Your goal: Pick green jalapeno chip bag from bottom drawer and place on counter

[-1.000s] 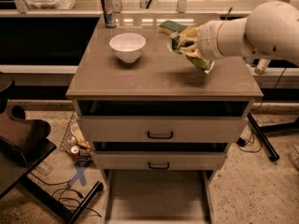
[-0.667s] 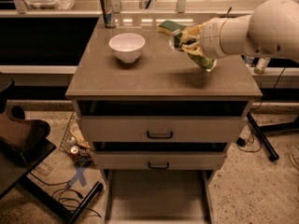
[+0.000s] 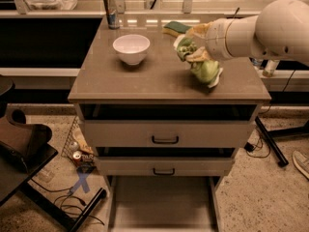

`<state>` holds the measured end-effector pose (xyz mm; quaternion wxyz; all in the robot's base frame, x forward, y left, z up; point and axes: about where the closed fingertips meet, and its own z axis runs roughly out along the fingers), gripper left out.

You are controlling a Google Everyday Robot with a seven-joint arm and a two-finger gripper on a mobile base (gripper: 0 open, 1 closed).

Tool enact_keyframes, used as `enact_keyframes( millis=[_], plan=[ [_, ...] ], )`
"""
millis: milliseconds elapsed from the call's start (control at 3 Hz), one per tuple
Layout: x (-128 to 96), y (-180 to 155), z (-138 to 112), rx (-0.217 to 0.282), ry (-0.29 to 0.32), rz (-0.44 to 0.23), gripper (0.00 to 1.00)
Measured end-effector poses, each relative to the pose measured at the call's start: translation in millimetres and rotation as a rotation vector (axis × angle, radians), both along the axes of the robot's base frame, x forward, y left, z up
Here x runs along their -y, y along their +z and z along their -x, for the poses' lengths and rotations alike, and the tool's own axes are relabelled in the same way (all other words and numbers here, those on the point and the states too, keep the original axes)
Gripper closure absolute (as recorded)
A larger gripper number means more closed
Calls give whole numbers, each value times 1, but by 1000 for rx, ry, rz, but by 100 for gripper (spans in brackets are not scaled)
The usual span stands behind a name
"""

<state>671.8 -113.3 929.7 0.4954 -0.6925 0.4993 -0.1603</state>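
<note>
My gripper (image 3: 195, 51) reaches in from the right over the counter (image 3: 145, 81), opening to release the green jalapeno chip bag (image 3: 205, 70). The crumpled bag hangs below the fingers, its lower end at or just above the counter top on the right side. The bottom drawer (image 3: 161, 204) is pulled out below, its flat floor bare. My white arm fills the upper right of the view.
A white bowl (image 3: 131, 48) sits on the counter's left half. A green-and-yellow sponge (image 3: 175, 28) lies at the back, a can (image 3: 111, 10) at the back left corner. Two upper drawers with black handles (image 3: 164, 139) are partly open. A dark chair (image 3: 21, 144) stands left.
The gripper with the bag has shifted slightly; the bag hangs lower than before.
</note>
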Motion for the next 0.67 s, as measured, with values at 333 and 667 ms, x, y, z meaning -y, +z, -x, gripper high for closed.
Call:
enact_keyframes(
  millis=[333, 667],
  plan=[
    [-3, 0, 0, 0, 4, 0, 0],
    [-3, 0, 0, 0, 4, 0, 0]
  ],
)
